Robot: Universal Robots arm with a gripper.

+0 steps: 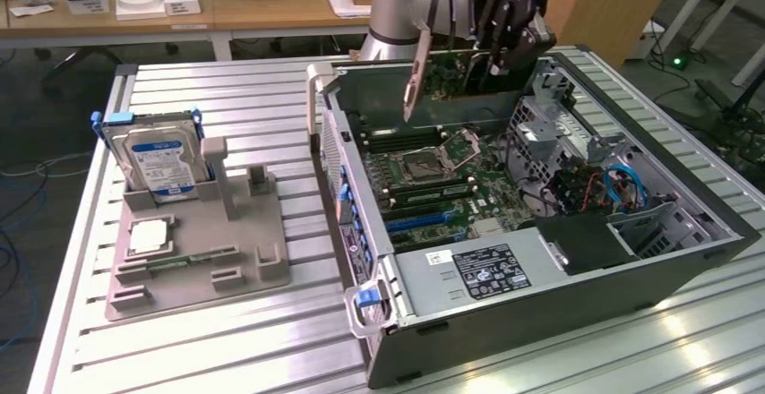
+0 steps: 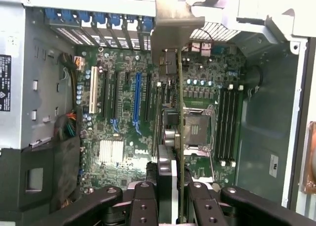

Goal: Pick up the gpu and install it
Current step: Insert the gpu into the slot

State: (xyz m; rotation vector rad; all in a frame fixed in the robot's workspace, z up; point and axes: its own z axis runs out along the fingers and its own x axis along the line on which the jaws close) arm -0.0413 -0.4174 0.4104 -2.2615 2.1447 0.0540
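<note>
Gpu [image 1: 445,79]: green card with silver bracket, clamped between the closed jaws of the gripper [image 1: 493,64], held upright over the motherboard [image 1: 460,184].
Computer case [image 1: 669,264]: open, lying on its side.
Grey holder [image 1: 203,237]: beside the case, toward the exterior view's left.
Hard drive [image 1: 161,166]: upright in the holder.

Gripped the gpu [image 1: 445,76], a thin flat green circuit card with a long silver end bracket, edge-on between the fingers of the black gripper [image 1: 500,61]. Hung with it over the open grey metal computer case [image 1: 682,251], straight above the green motherboard [image 2: 197,82] inside and near its square metal processor socket [image 2: 197,124]. Left well away from the gripper, toward the exterior view's left: the boxy silver hard drive [image 1: 161,166], upright in a grey plastic fixture [image 1: 239,260] on the ribbed metal table [image 1: 215,89].
</note>
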